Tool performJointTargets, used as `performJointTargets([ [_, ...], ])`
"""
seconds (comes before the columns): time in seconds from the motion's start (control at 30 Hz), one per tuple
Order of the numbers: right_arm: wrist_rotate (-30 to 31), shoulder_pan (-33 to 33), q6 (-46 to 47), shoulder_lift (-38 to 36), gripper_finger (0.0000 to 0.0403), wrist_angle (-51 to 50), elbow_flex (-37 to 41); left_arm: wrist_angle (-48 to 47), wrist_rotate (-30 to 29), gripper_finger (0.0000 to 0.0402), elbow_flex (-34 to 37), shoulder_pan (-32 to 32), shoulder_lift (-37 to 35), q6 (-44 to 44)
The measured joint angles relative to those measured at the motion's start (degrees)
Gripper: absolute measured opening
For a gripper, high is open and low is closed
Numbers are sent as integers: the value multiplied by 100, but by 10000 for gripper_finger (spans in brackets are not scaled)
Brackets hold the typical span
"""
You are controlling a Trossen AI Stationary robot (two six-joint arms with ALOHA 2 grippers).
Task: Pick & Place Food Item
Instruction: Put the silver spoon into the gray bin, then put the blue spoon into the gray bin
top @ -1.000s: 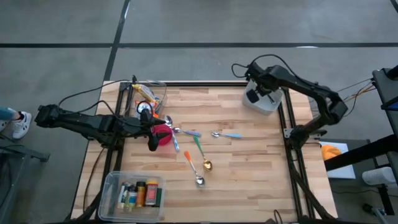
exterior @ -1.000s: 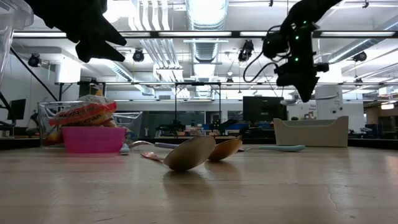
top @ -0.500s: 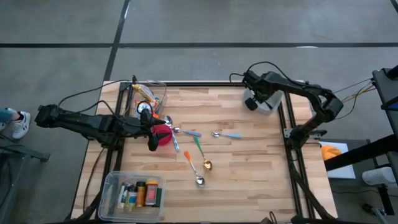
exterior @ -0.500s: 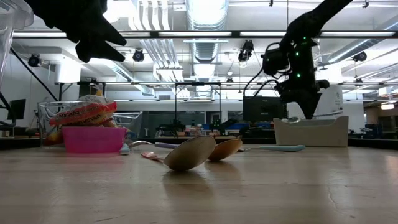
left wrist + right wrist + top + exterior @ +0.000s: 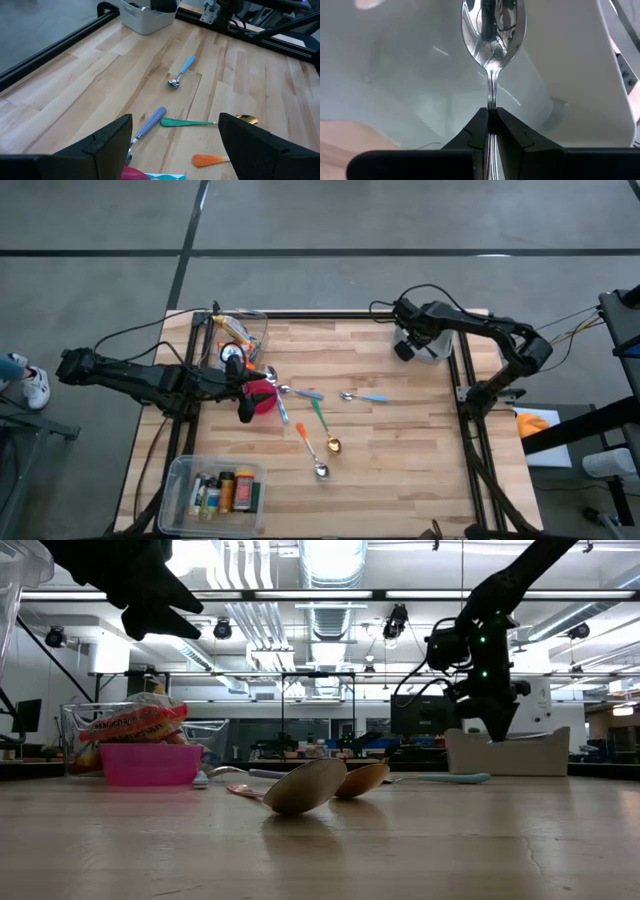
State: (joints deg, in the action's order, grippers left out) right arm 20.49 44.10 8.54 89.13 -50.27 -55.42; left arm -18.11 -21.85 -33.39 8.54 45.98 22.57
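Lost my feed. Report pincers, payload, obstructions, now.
Right pincer shut on silver spoon, at the white bin, far right corner. Left pincer open, empty, over pink bowl. Loose spoons mid-table; nothing blocking the bin.

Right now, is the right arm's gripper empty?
No: in the right wrist view its fingers are shut on the handle of a silver spoon, bowl end out over the white bin.

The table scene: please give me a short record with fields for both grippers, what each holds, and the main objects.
right gripper: shut on a silver spoon, over the white bin at the table's far right corner
left gripper: open, empty, above the pink bowl
loose spoons: several with coloured handles at mid-table, one blue-handled spoon
clear box: near left corner, holds small containers
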Motion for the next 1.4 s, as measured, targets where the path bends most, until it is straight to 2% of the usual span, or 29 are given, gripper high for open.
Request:
performJointTargets([
  [0.47, 344, 139, -905, -162, 22, -327, -629, -4, 0, 298, 0, 1, 0, 0],
  [1.1, -136, 232, -875, 71, 24, 319, 220, -6, 1, 298, 0, 1, 0, -1],
  [1.23, -240, 236, -875, 71, 44, 531, 308, -4, 0, 298, 0, 0, 0, 0],
  [1.4, -246, 236, -875, 69, 94, 630, 326, -6, 0, 298, 0, 0, 0, 0],
])
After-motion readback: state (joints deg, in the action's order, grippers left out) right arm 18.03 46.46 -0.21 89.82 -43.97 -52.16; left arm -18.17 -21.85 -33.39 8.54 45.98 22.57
